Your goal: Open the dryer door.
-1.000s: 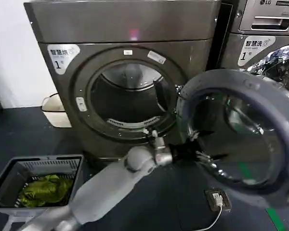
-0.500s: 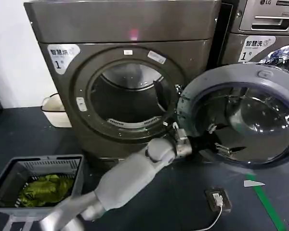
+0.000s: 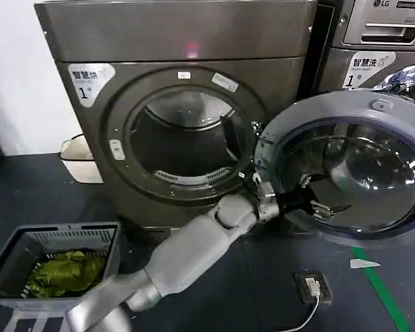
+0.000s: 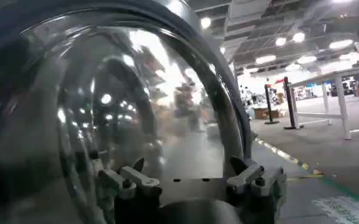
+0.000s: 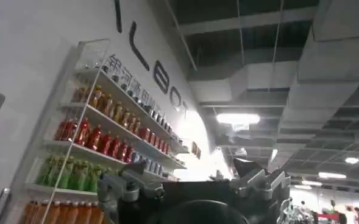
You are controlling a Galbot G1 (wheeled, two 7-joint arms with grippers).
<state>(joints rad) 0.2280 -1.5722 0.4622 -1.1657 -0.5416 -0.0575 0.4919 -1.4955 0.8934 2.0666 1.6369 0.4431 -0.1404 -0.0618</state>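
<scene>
Swinging the dryer door (image 3: pixel 346 162) wide is the step in hand, and it looks close to done. The door stands well clear of the drum opening (image 3: pixel 183 142), hinged at that opening's right edge and folded out to the right, its grey inner rim and dark glass facing forward and toward the robot. Its flat face is roughly in line with the front of the dryer (image 3: pixel 173 41); being round it has no long axis, so the hinge line, running upright beside the opening, is the line that matters.

The left hand (image 3: pixel 317 203) reaches across from the lower left and sits against the lower inner part of the glass. In the left wrist view its fingers (image 4: pixel 127 181) are spread apart, with the curved glass right in front of them and nothing pinched between them.

The right hand (image 5: pixel 197 182) is parked, pointing up toward shelves of bottles (image 5: pixel 88 137), fingers spread and empty.

I judge that the next move calls for a last gentle push outward if the hinge has travel left, then drawing the left hand straight back without dragging the door along.
</scene>
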